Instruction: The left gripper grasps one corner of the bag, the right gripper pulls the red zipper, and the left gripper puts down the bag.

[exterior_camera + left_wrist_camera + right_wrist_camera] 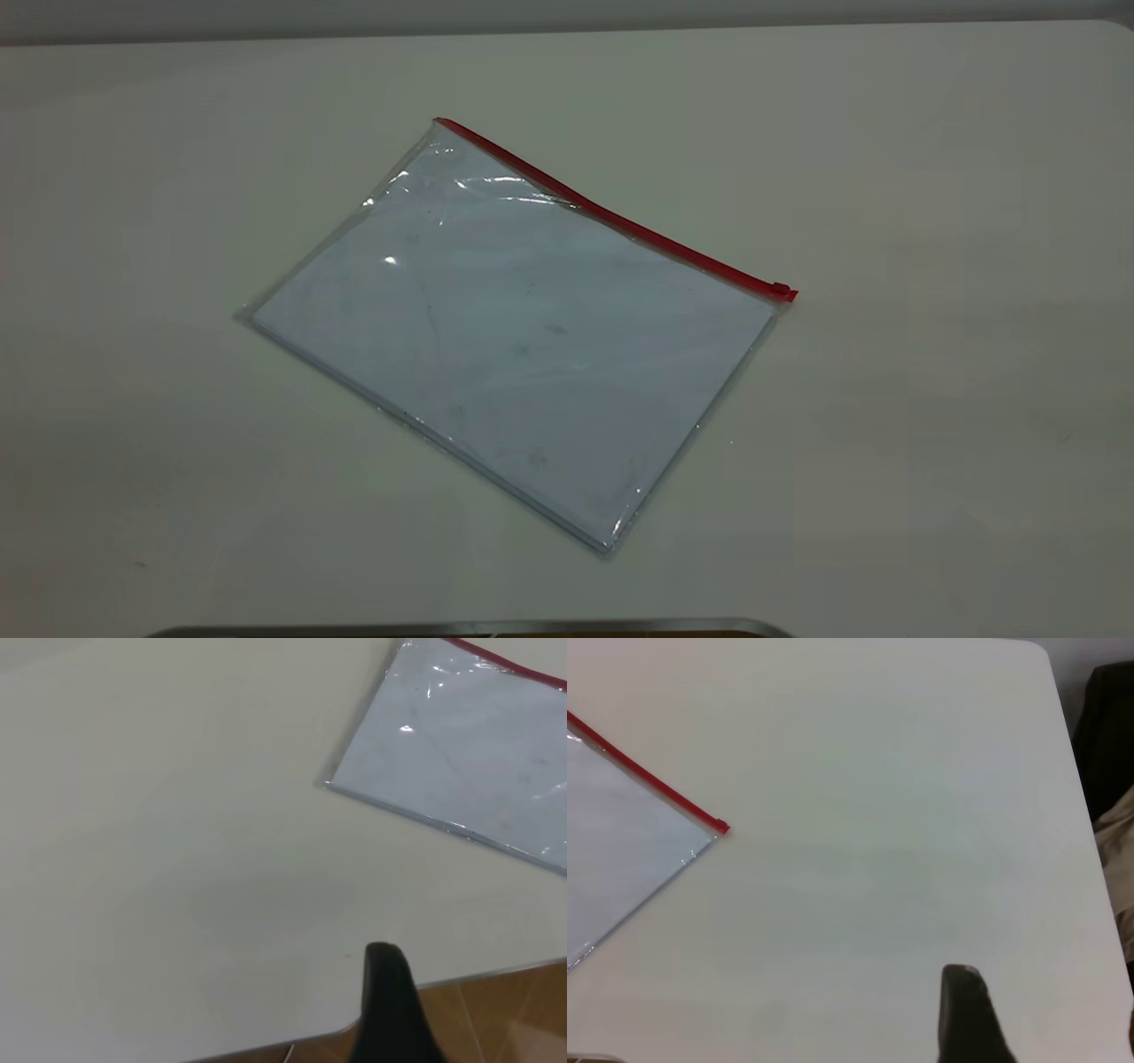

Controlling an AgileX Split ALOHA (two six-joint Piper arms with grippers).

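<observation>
The bag [523, 337] lies flat on the white table, a clear pouch with white paper inside. Its red zipper [611, 217] runs along the far long edge, with the slider tab [781, 290] at the right end. One corner of the bag [440, 125] meets the strip's left tip. Neither arm shows in the exterior view. In the left wrist view, the left gripper [383, 957] hovers over the table's near edge, well away from the bag [469, 753]. The right gripper [961, 979] is above bare table, far from the slider tab [722, 826]. Neither touches the bag.
The white table [930, 399] spreads wide on all sides of the bag. A metal rim [469, 627] shows at the near edge. Wooden floor [505, 1010] lies beyond the table edge by the left gripper. A dark object [1112, 735] sits past the table's right side.
</observation>
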